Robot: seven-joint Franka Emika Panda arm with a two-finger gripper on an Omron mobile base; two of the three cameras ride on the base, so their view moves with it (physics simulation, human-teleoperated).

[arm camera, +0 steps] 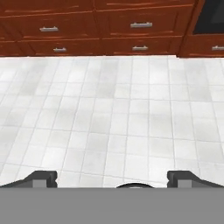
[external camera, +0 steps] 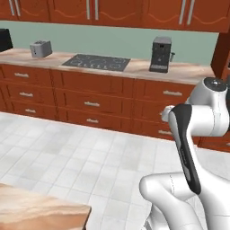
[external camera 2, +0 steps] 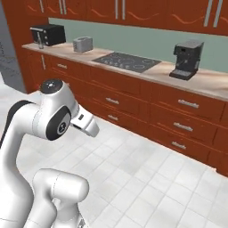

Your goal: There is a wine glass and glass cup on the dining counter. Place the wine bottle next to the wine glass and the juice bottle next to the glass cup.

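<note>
- You see the white tiled floor (arm camera: 113,118) under the hand camera, running to the red-brown wood drawer fronts (arm camera: 87,26).
- You see the long marble counter (external camera: 134,67) under the red-brown wall cabinets (external camera: 112,11), well apart from the robot.
- A corner of the pink-beige veined marble dining counter (external camera: 36,209) shows at the lower left of the left base view; on this visible part nothing of the task stands.
- On the far counter you find the dark flat cooktop (external camera: 95,62), the black coffee machine (external camera: 160,54), the small grey toaster (external camera: 41,48) and the black microwave (external camera 2: 48,34).
- The gripper (arm camera: 112,178) has its two dark fingertips (arm camera: 41,178) wide apart, with nothing between them, over the floor.
</note>
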